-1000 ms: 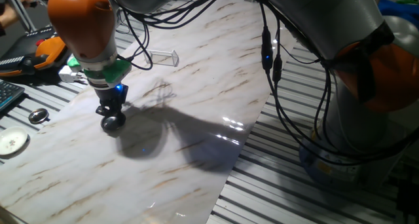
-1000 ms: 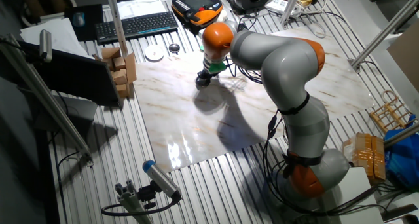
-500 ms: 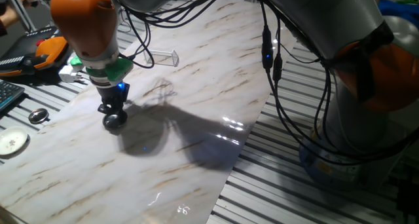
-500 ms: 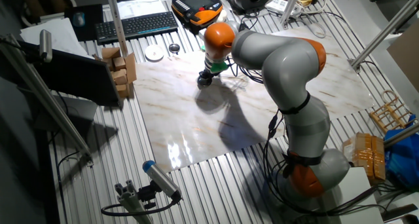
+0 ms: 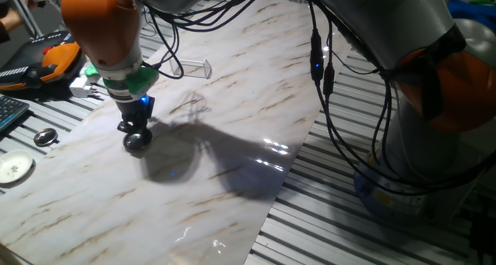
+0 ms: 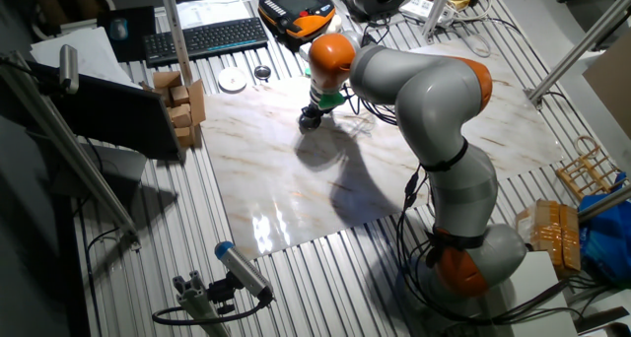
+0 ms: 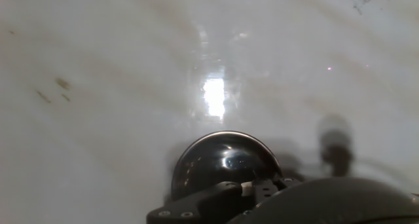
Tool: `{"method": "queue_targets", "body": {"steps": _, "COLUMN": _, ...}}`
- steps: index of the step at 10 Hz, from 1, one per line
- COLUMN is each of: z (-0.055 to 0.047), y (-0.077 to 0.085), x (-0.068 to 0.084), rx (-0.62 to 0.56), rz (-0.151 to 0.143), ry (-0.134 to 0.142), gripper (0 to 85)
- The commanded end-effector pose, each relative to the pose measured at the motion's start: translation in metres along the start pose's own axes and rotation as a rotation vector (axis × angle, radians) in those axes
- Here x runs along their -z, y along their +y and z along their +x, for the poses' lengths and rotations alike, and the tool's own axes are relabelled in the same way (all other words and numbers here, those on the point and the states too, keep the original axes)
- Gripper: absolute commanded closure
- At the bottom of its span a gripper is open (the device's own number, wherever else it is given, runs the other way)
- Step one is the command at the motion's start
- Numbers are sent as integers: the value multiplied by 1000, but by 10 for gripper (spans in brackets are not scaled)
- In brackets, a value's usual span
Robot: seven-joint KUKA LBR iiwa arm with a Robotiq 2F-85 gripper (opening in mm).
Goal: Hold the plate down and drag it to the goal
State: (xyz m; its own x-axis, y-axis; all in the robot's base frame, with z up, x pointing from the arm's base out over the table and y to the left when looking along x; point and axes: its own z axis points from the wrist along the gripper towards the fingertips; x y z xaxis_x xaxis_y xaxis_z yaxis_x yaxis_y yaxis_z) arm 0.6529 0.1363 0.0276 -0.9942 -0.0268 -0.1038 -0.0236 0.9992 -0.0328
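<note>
The plate (image 5: 138,142) is a small round shiny dish lying on the marble board (image 5: 232,102), left of centre. My gripper (image 5: 134,132) comes straight down onto its middle, with the fingers shut together and their tips on the dish. In the hand view the plate (image 7: 221,160) shows as a dark mirror-like dome just ahead of the gripper (image 7: 262,190) at the bottom edge. The goal (image 5: 194,66) is a clear plastic bracket on the board, further back and to the right of the plate. In the other fixed view my gripper (image 6: 311,120) stands near the board's far edge.
A flat white disc (image 5: 14,167) and a small dark-centred metal disc (image 5: 45,137) lie off the board at the left. A keyboard (image 6: 202,38), an orange pendant (image 6: 301,7) and cardboard boxes (image 6: 182,105) stand beyond. Cables (image 5: 322,63) hang from the arm.
My gripper and the plate under it have slid a short way along the board towards the goal. Nothing else has moved.
</note>
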Motion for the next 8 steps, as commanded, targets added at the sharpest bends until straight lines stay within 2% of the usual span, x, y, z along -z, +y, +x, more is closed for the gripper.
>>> {"method": "queue_targets", "body": {"steps": 1, "z": 0, "y": -1, "x": 0, "rx": 1, "rz": 0, "ry": 0, "gripper": 850}}
{"method": "queue_targets", "body": {"steps": 8, "z": -1, "y": -15, "x": -2, "rx": 19, "rz": 3, "ry": -4, "gripper": 850}}
